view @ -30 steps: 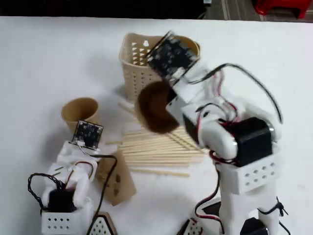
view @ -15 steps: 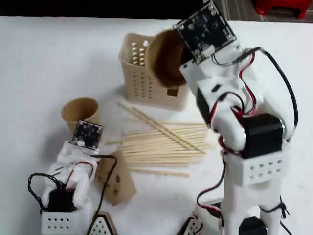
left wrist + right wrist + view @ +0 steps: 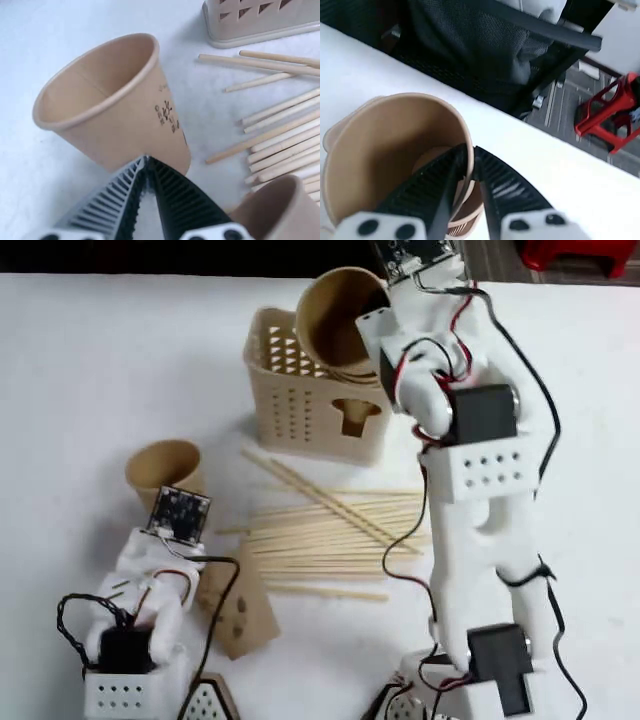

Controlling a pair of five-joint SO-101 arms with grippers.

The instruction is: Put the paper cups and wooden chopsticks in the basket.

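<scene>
Step in hand: first cup drop-off. Right end effector (image 3: 470, 150) is clamped on the rim of a paper cup (image 3: 335, 320), one finger inside, one outside. The cup hangs tilted, mouth toward the camera, over the far right part of the basket (image 3: 300, 415). Right wrist view shows what looks like another rim nested under it; can't tell for sure.

Left end effector (image 3: 147, 165) has its fingers together with nothing between them, parked just beside the upright cup (image 3: 105, 100) at the near left of the table (image 3: 100, 360).

A fallen cup (image 3: 240, 605) lies on its side near the left arm's base. The chopsticks (image 3: 330, 535) lie in a loose pile on the table in front of the basket, none inside it.

Progress judgement: early, with two cups and all the sticks left to go.

Next move likely: lower the held cup so its base clears the basket wall, then part the fingers. The tilt matters, since a release from here could tip the cup out over the rim. After that, the left arm needs to spread its fingers before it can take the upright cup.
</scene>
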